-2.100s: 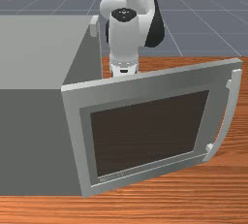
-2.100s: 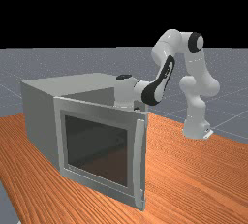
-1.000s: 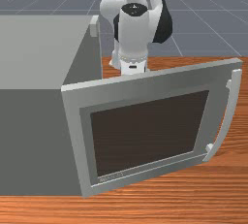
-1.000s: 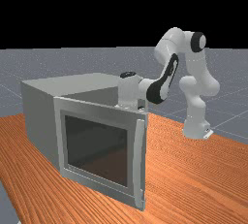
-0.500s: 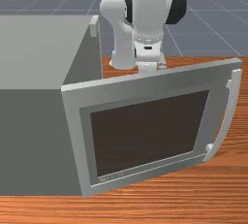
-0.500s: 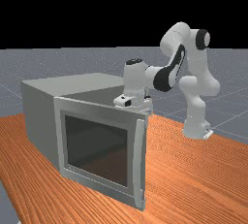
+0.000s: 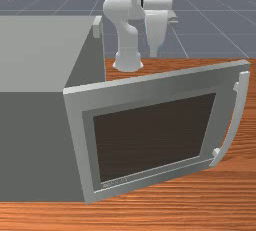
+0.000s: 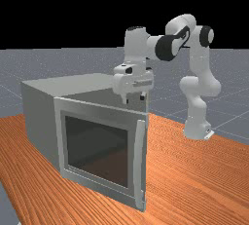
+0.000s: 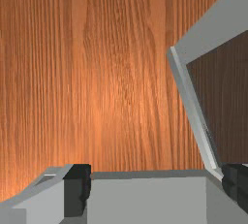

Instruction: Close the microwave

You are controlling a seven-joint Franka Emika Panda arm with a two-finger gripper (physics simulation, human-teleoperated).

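The gripper (image 8: 134,99) hangs wide open by the door's (image 7: 150,137) inner side and should clear its edge before pushing the outer face.

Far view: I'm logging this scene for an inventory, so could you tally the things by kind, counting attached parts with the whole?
Microwave, with its open door: 1
Robot arm, with its gripper: 1
Table: 1
Total: 3
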